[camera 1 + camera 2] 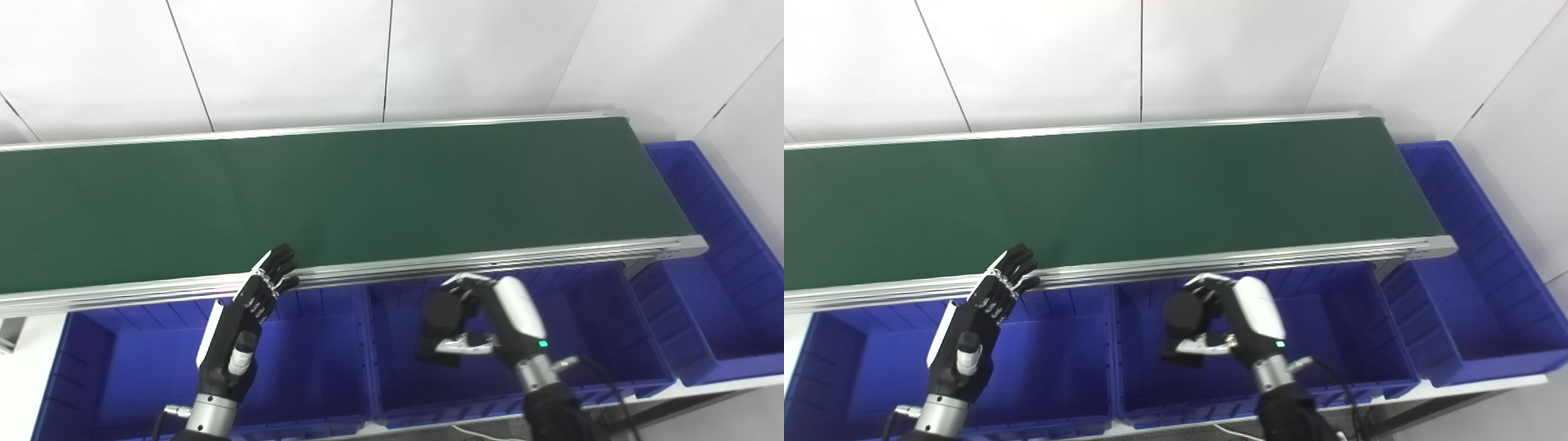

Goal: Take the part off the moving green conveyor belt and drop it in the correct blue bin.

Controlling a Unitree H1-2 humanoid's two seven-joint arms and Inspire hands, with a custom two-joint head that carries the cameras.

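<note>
A black part sits in my right hand, whose fingers are shut on it above the middle blue bin. In the right eye view the same part hangs just below the belt's near rail. My left hand is open, fingers straight and together, raised over the left blue bin with its fingertips at the rail. The green conveyor belt carries nothing that I can see.
The belt's aluminium near rail runs just behind both hands. A third bin lies to the right of the middle one, a long blue bin at the belt's right end. White wall panels are behind.
</note>
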